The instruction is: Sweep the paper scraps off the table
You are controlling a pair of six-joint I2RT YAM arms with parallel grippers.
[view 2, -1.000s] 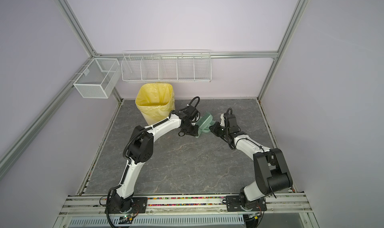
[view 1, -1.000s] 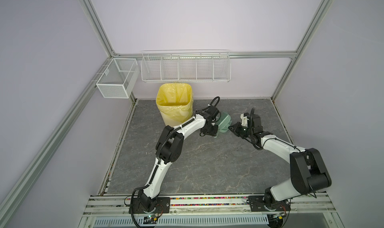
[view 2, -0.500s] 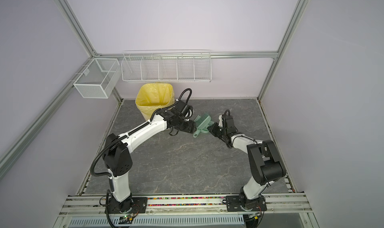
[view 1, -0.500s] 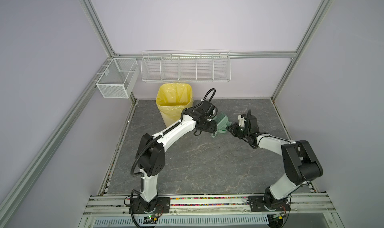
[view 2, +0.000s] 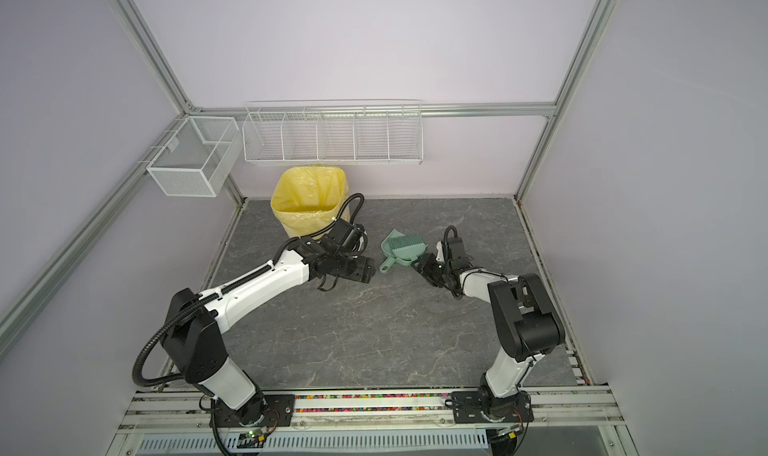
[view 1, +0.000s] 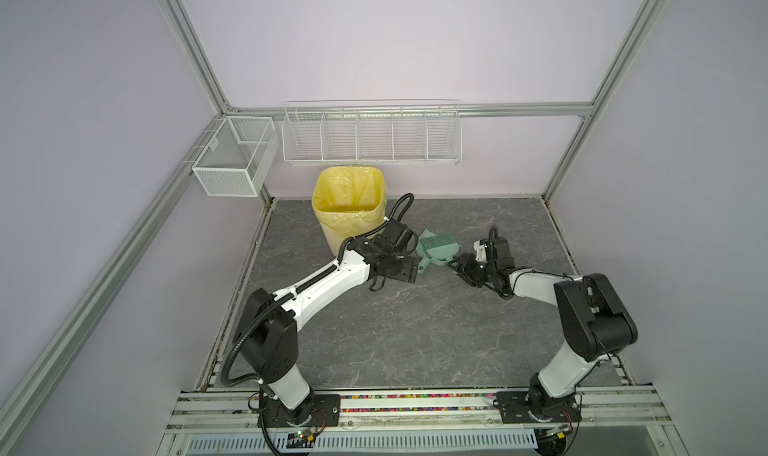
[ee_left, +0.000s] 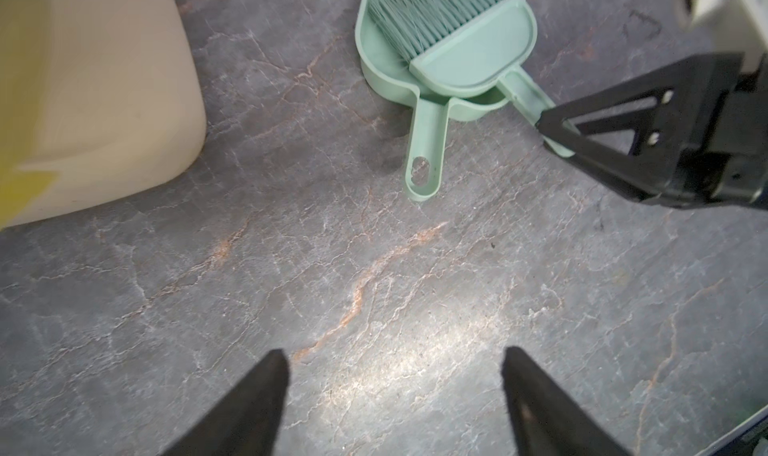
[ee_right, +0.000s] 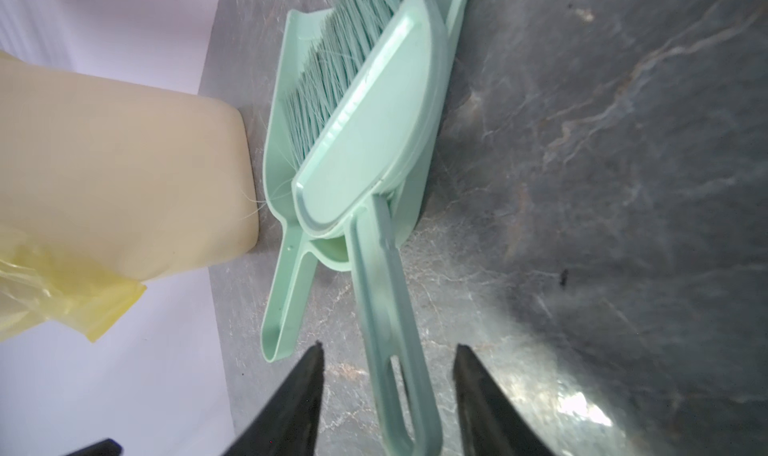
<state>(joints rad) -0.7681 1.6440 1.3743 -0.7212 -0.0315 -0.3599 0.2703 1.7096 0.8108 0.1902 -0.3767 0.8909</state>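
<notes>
No paper scraps show in any view. A mint-green dustpan (view 1: 432,252) lies on the grey veined table (view 1: 415,329) beside the bin, with a matching brush (ee_left: 469,46) resting in it. My left gripper (ee_left: 395,358) is open over bare table, a short way from the dustpan's handle (ee_left: 424,150); both top views show this gripper (view 1: 409,272) just left of the pan. My right gripper (ee_right: 386,346) is open, and the brush handle (ee_right: 390,329) runs between its fingers with a gap on each side.
A cream bin with a yellow liner (view 1: 349,208) stands at the back, close to the left of the dustpan. Two white wire baskets (view 1: 372,138) (view 1: 232,163) hang on the back and left rails. Aluminium rails frame the table.
Both grippers have opened. The left one let go of the dustpan handle and drew back toward the near left. The right one released the brush handle, which now lies loose between its fingers.
</notes>
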